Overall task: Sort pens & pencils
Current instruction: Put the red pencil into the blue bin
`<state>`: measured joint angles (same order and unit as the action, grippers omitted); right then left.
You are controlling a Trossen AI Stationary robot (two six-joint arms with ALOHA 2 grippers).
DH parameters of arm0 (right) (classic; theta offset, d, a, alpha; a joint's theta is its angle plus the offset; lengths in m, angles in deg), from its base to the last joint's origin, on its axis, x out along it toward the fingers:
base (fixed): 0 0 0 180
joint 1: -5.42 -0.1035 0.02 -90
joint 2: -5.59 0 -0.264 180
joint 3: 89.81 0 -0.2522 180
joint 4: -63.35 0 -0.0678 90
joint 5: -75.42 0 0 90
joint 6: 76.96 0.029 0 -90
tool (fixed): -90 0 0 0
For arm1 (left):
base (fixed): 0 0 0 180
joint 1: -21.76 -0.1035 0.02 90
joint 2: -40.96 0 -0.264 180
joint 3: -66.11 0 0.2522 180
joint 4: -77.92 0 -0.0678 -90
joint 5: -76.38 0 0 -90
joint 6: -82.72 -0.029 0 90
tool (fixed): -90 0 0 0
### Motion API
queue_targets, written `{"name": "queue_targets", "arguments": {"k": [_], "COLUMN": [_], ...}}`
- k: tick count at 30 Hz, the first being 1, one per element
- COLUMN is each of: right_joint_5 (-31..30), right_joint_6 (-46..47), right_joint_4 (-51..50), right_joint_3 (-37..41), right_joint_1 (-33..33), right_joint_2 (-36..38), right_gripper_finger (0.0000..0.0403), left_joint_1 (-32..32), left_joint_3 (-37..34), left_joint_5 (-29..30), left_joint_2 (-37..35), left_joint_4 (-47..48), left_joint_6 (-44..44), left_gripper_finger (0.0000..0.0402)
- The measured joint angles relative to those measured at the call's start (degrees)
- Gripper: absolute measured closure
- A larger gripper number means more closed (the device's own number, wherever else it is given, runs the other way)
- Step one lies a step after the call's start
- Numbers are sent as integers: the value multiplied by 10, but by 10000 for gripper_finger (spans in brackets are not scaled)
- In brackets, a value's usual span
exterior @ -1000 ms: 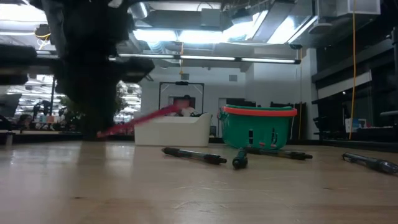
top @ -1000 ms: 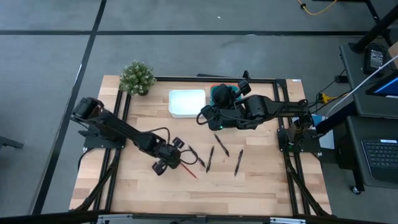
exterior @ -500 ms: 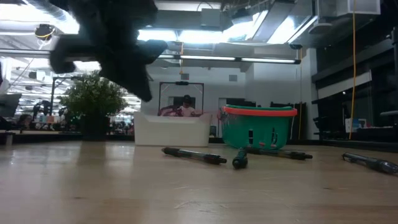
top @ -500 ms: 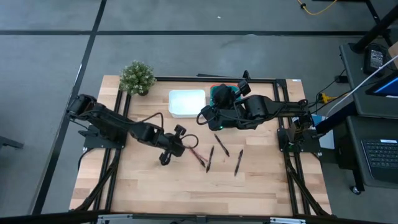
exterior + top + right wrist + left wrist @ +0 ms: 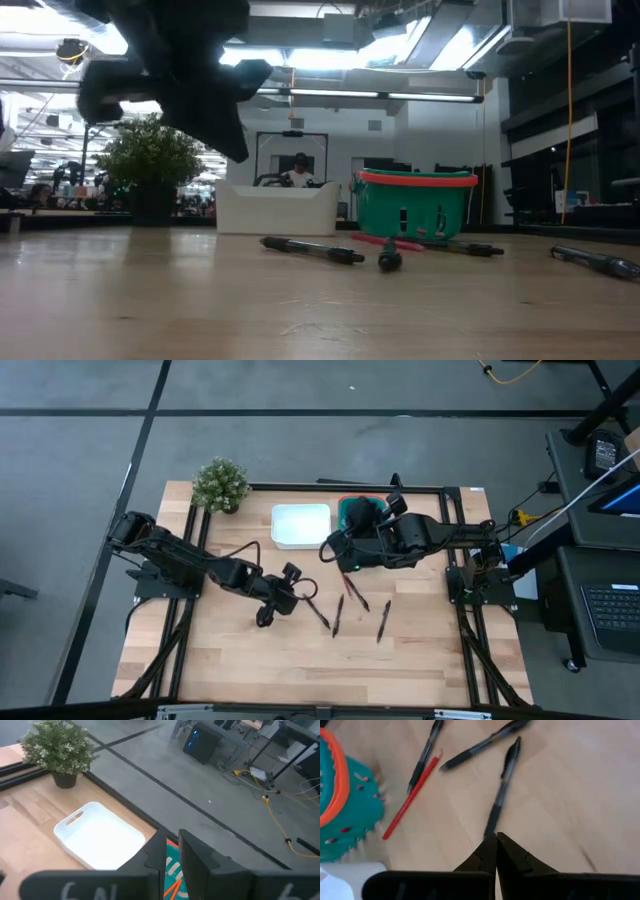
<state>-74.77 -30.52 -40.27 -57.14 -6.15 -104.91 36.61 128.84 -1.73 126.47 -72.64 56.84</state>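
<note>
Red pencil (image 5: 412, 795) lies diagonally beside the teal basket (image 5: 345, 805).
Left gripper (image 5: 496, 845), fingers pressed together and empty, has released it since a second ago.

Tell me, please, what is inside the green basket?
Orange pencils show inside the green basket in the right wrist view. The right gripper covers most of its inside, so I cannot count them or see what else lies there.
</note>
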Motion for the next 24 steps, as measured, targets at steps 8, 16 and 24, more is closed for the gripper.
{"name": "queue_targets", "arguments": {"k": [8, 16, 24], "right_joint_5": [53, 191, 281], "right_joint_6": [3, 77, 150], "right_joint_4": [-1, -1, 9], "right_joint_3": [-1, 126, 225], "right_joint_1": [0, 0, -27], "right_joint_2": [-6, -10, -10], "right_gripper_finger": [350, 350, 350], "left_joint_1": [-13, -11, -54], "left_joint_3": [-13, -12, -12], "left_joint_5": [7, 53, 121], "left_joint_2": [17, 16, 16], "left_joint_4": [-17, 38, 136], "left_joint_6": [24, 60, 125], "left_gripper_finger": [374, 355, 356]}}
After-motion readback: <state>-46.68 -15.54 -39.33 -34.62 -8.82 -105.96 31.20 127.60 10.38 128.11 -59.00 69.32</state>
